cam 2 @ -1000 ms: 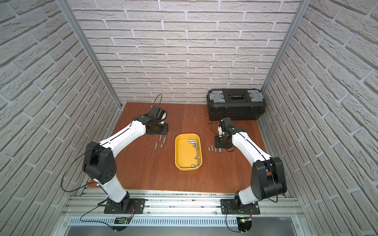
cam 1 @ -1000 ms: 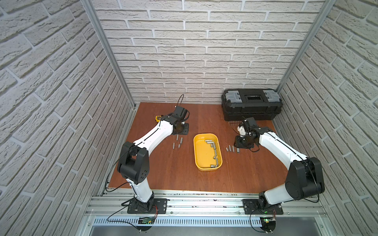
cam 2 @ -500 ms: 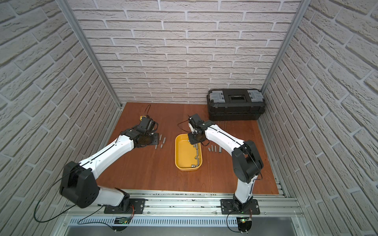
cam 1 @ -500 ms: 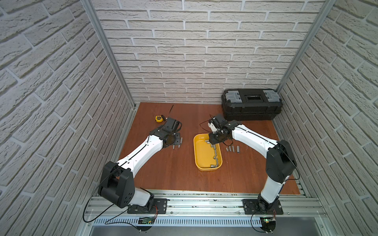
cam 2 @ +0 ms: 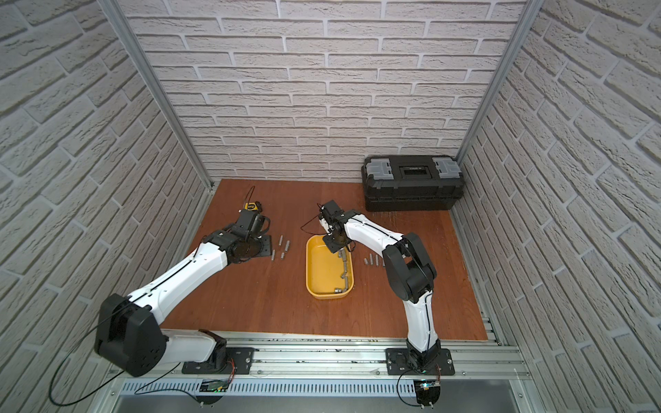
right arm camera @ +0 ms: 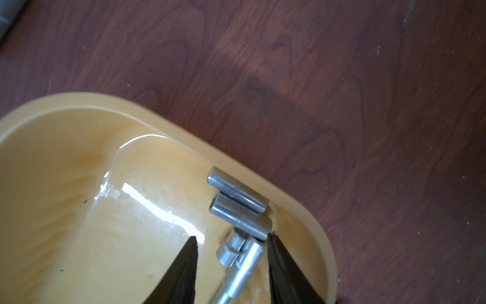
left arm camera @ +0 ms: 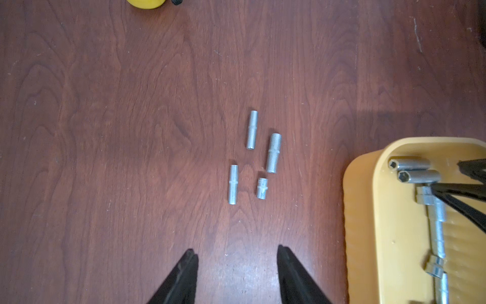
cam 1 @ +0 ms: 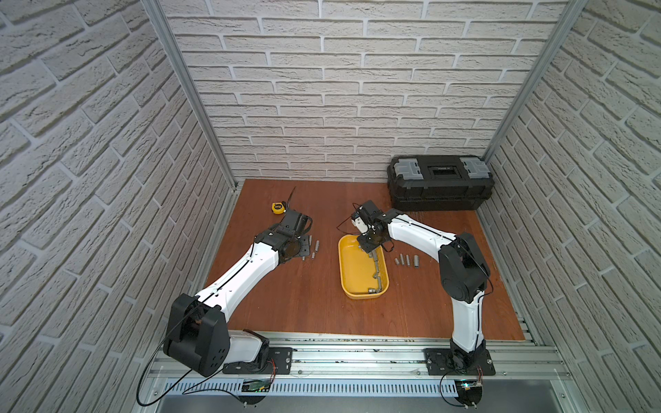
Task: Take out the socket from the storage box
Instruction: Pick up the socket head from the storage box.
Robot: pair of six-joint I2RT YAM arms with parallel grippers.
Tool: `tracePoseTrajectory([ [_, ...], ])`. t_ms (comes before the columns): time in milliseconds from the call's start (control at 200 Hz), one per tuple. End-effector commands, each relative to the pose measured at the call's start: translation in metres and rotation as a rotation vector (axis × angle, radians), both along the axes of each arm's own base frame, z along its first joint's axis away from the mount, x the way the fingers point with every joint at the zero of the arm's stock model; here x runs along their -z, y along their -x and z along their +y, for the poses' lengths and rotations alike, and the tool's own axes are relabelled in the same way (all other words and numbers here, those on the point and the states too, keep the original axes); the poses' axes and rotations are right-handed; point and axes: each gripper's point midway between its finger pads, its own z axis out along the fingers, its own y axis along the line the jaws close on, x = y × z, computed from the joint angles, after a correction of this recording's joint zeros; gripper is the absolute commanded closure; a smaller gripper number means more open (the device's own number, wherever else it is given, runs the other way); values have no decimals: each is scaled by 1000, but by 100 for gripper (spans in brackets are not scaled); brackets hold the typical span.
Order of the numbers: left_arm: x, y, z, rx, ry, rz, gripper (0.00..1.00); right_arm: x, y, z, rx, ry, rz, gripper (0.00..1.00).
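Back over the box (right arm camera: 79, 99), right gripper (right arm camera: 232, 237) hangs open above two remaining sockets (right arm camera: 238, 193), ready for another pick; left gripper (left arm camera: 235, 253), open and empty, hangs still.

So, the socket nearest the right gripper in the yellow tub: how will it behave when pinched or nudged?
Likely rigid: the socket is a plain metal cylinder. Probably apt to roll, lying on its side on the glossy floor of the tub, though the second socket and the wall hem it in. Its polished surface may slip in the right gripper.
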Motion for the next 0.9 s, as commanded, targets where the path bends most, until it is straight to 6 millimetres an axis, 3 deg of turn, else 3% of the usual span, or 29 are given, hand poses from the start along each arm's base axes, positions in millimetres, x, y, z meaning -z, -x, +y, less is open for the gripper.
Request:
tracePoseTrajectory([
  [0,-3,2,4,-23,11,-16,48,4,-4,2,-92,37,-3,55],
  [460,-3,6,6,-24,14,-17,47,32,4,-2,-152,87,61,58],
  [895,-1,7,6,-26,16,-14,47,48,27,0,-185,55,161,73],
])
